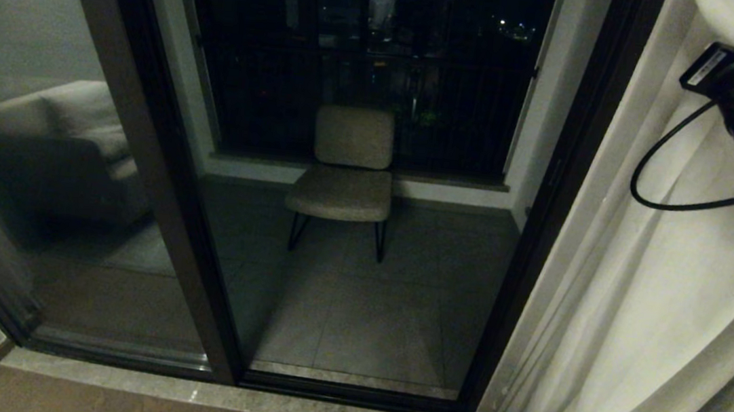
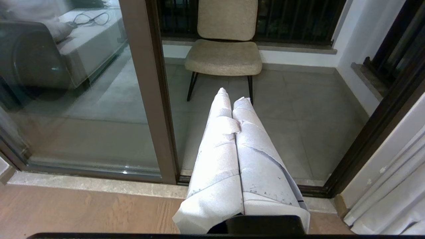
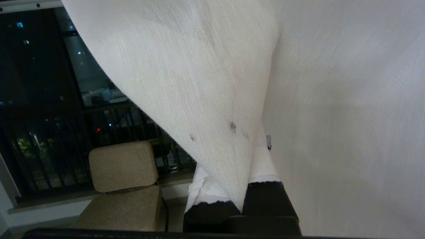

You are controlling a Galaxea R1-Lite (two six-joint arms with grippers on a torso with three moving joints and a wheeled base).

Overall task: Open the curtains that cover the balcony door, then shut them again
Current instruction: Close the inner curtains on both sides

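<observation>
The right gripper (image 3: 240, 199), pinching the curtains (image 1: 635, 316) at frame right, faces the uncovered balcony door (image 1: 370, 179) leftward (left gripper (image 2: 232, 94) closed, empty).

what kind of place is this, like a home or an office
Most likely a flat, at a living-room doorway to a balcony at night: a glass sliding balcony door, floor-length cream curtains drawn aside, and a beige chair by the railing outside.

No text, brand or number can be read anywhere (the white label (image 1: 707, 68) on the right arm stays illegible).
</observation>
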